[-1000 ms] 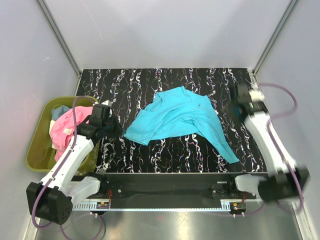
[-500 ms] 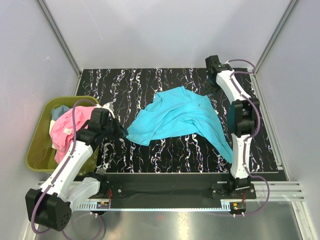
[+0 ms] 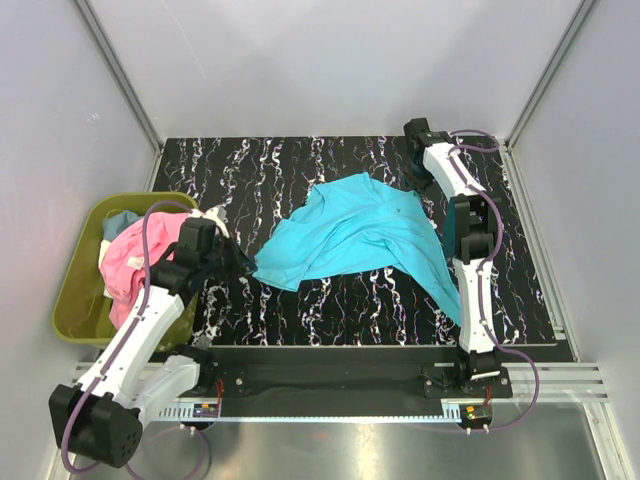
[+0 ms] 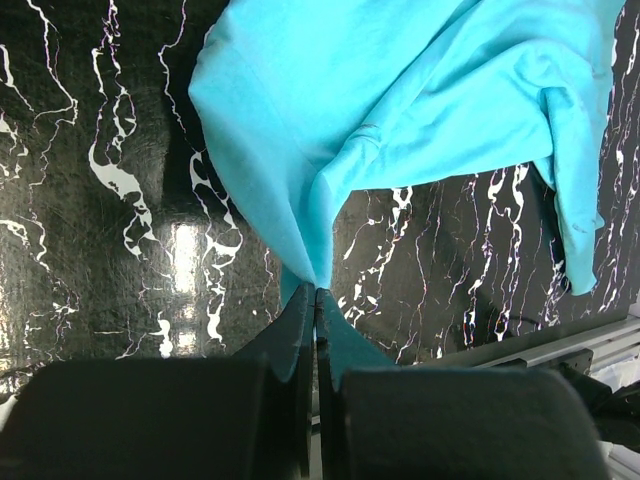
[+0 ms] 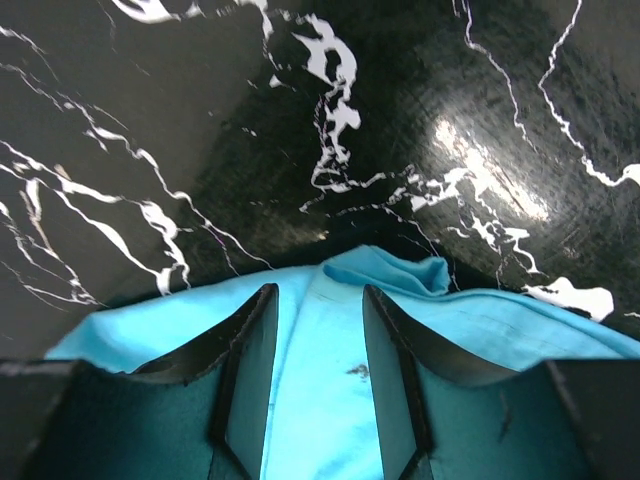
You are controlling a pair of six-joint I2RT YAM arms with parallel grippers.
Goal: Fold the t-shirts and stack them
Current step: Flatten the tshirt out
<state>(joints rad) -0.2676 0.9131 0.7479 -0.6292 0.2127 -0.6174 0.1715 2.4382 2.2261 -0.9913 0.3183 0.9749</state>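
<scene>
**Gripping turquoise shirt at its left corner; right fingers astride far edge**

Turquoise shirt (image 3: 355,235) lay rumpled and unfolded on the middle of the black marbled tabletop (image 3: 300,160). One long tail of cloth ran toward the near right edge. Its left corner came to a point near the left arm.

Left fingers (image 4: 296,335) were pressed together on that corner. In the left wrist view the cloth narrowed into a pinched ridge that ended right at the tips, with no gap showing between them. From there the shirt fanned out across the tabletop, away from the wrist.

Right arm was stretched toward the far right of the tabletop, its wrist above the shirt's far edge. Right fingers (image 5: 250,350) stood apart. In the right wrist view turquoise cloth filled the gap between them, and a small fold of the edge lay just beyond the tips. Could not tell whether either finger touched the cloth. Bare tabletop lay past that edge.

Olive-green bin (image 3: 75,300) sat off the left side of the tabletop, beside the left arm. Pink shirt (image 3: 125,262) was heaped inside it, bunched and partly hidden by the arm's cable. A bit of grey-blue shirt (image 3: 120,222) showed behind the pink one, at the bin's far end.
</scene>
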